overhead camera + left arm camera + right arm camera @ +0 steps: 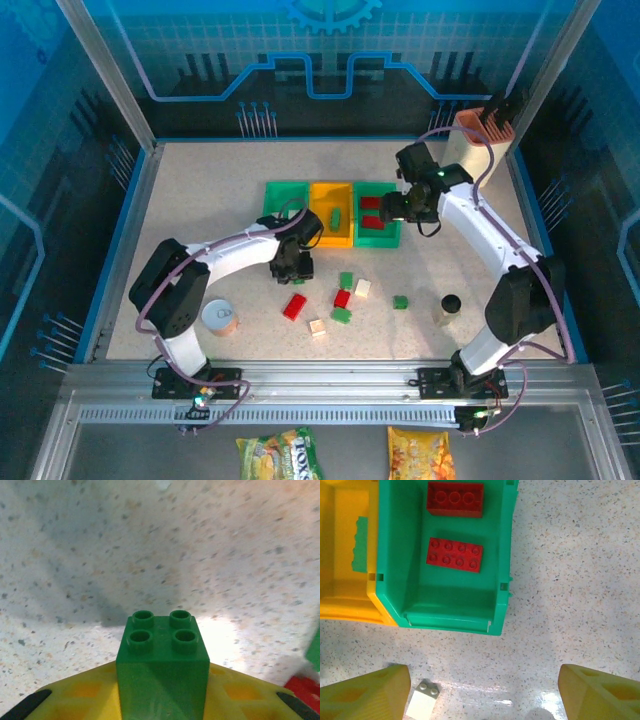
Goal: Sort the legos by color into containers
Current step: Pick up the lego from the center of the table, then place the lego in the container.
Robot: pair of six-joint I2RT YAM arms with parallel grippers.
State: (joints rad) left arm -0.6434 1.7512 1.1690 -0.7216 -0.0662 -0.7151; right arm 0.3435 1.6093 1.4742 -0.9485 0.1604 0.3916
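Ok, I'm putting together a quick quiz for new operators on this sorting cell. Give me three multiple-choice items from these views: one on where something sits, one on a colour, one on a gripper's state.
1. Where do the two red bricks lie?
A) on the table
B) on the tin can
C) in the right-hand green bin

2. What colour is the brick in the orange-yellow bin?
A) green
B) red
C) white

3. How does the right gripper stand?
A) shut on a red brick
B) open, holding nothing
C) shut on a white brick

Answers:
1. C: the right wrist view shows both on that bin's floor.
2. A: its green shape stands out against the yellow floor.
3. B: its jaws stand wide apart, gripping nothing.
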